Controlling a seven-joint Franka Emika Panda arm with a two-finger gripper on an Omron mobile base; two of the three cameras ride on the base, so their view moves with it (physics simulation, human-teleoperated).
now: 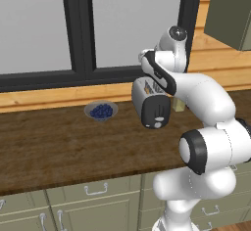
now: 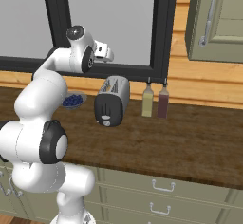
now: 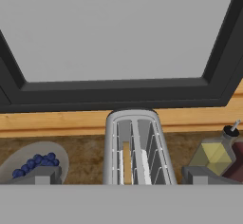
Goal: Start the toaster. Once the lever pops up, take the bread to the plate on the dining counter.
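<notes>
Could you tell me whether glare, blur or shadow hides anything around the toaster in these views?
Left base view: evenly lit, sharp; the arm covers part of the toaster. Right base view: no glare, toaster crisp. Hand view: the bread in its slot is in focus; the window pane is flat grey, without reflections.

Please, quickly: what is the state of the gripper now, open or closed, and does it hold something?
Gripper: open, fingers wide apart, holding nothing, above the toaster.

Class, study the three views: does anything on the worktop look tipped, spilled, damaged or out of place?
Nothing stands out. The toaster stands upright with the bread seated in a slot, the blueberry bowl holds its berries, and both bottles stand upright by the window.
</notes>
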